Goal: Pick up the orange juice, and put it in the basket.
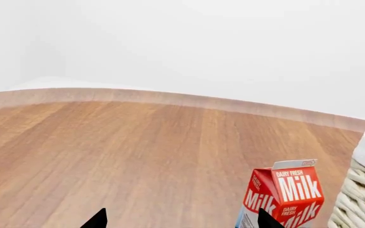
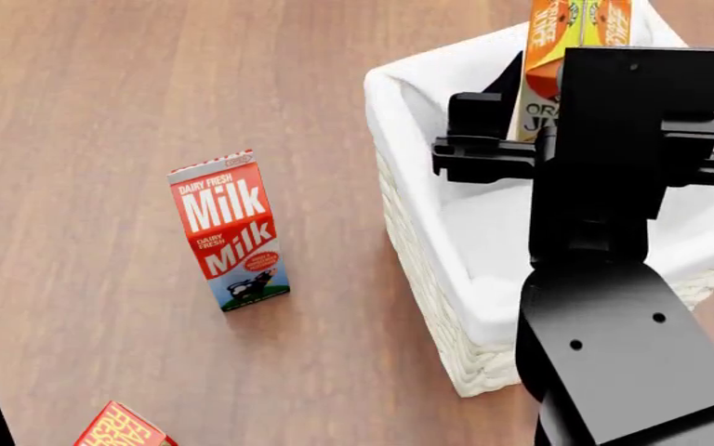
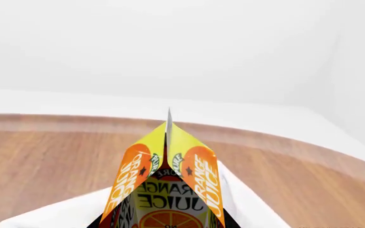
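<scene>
The orange juice [image 2: 564,46], an orange and yellow gable-top carton, stands upright over the inside of the basket [image 2: 444,307], near its far side. My right gripper [image 2: 553,98] is shut on it, with a finger on each side. In the right wrist view the orange juice [image 3: 167,190] fills the space between the dark fingertips of the right gripper [image 3: 163,224], with the basket's white lining [image 3: 55,213] below it. The carton's base is hidden. My left gripper [image 1: 182,223] is open and empty, low over the wooden table.
A tall red, white and blue milk carton [image 2: 227,232] stands left of the basket; it also shows in the left wrist view [image 1: 287,194], beside the basket's wicker wall [image 1: 360,199]. A red butter box [image 2: 122,429] lies at the front left. The table's far edge [image 1: 169,97] meets a white wall.
</scene>
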